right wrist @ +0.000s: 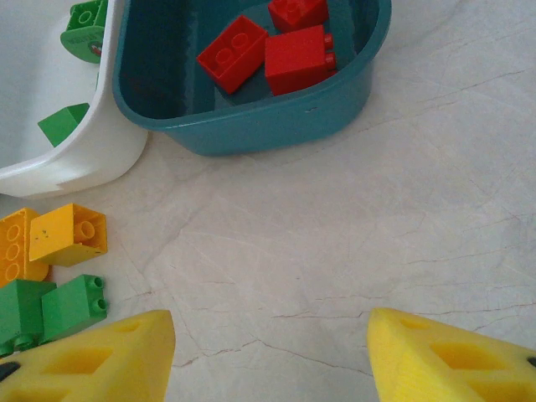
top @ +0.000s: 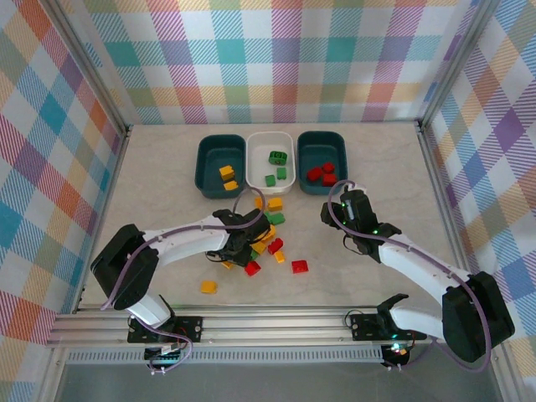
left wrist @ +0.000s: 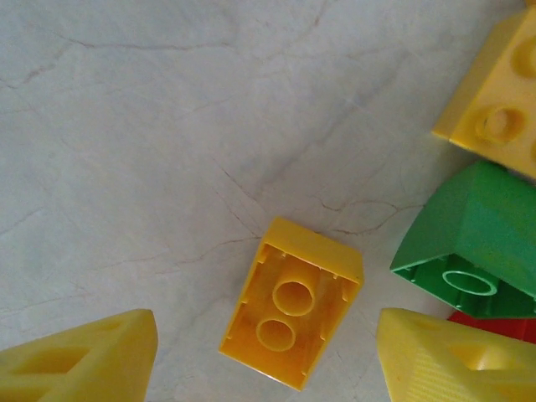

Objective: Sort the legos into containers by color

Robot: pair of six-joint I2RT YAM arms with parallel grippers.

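My left gripper (left wrist: 268,360) hangs open over the pile of legos, its yellow fingers (left wrist: 84,360) on either side of an upside-down yellow brick (left wrist: 291,314) without touching it. A green brick (left wrist: 477,243), another yellow one (left wrist: 498,100) and a sliver of red lie to its right. From above, the left gripper (top: 241,251) sits low in the pile. The right gripper (top: 348,194) is open over bare table (right wrist: 335,234), just short of the right teal tub (right wrist: 251,117) with red bricks (right wrist: 297,54). The white tub (top: 270,142) has green bricks, the left teal tub (top: 209,167) yellow ones.
Loose bricks lie apart from the pile: a red one (top: 299,266) to its right and a yellow one (top: 208,286) near the front. In the right wrist view a yellow brick (right wrist: 71,234) and a green one (right wrist: 71,306) lie left of that gripper.
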